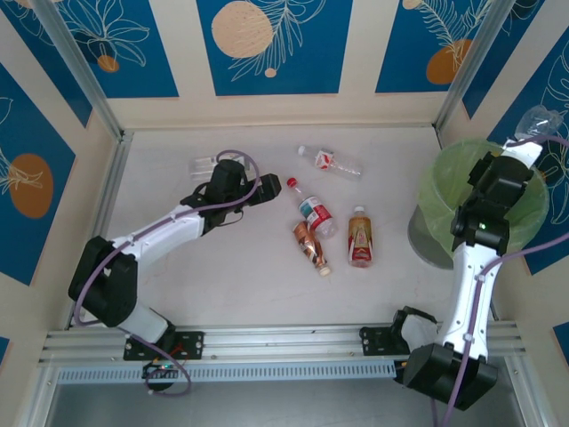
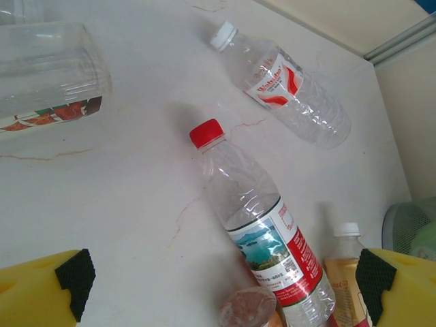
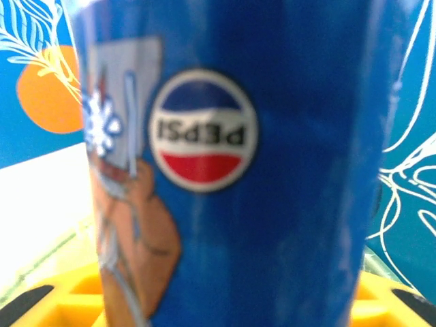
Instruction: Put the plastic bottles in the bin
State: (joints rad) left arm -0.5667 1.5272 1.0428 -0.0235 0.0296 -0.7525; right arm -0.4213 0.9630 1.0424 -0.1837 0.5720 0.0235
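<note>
Pale tabletop [image 1: 240, 285], marked with fine brown hairline veins [image 2: 182, 216]. Cream walls [image 1: 356, 44] on three sides carry blue panels [image 1: 267, 71] with white leaf drawings and orange discs [image 1: 31, 184]. Aluminium posts [image 1: 80, 67] stand at the back corners. A ribbed metal rail [image 1: 284, 342] runs along the near edge.

The top camera looks steeply down from above the near edge over the whole table [image 1: 249, 267]. The left wrist camera, low, faces right; both show the red-capped bottle [image 1: 313, 213] [image 2: 252, 218]. The right wrist camera sits tight against a blue-labelled bottle [image 3: 286, 170].
</note>
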